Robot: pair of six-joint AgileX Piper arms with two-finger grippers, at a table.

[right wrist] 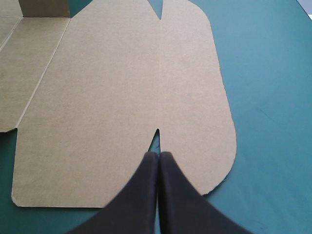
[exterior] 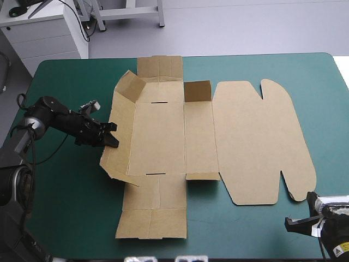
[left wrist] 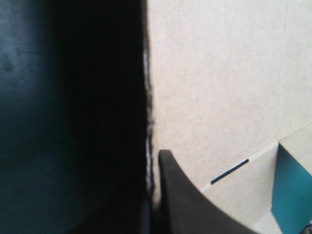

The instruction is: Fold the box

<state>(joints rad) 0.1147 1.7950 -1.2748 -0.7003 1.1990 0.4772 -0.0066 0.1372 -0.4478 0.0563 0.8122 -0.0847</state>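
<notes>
Brown cut-cardboard box mostly flat on teal-green worktop; L gripper clamped on its raised left wall; R gripper fingers together by lid's near corner.

A robotics laboratory is suggested. The worktop is covered in teal-green, the box is laid on it, and two robot arms are seen at it: the left arm at the left of the frame, the right arm in the lower right corner. In the upper left, beyond the far edge, a white cabinet with black cables is seen, beside a metal stand on a grey floor.
</notes>
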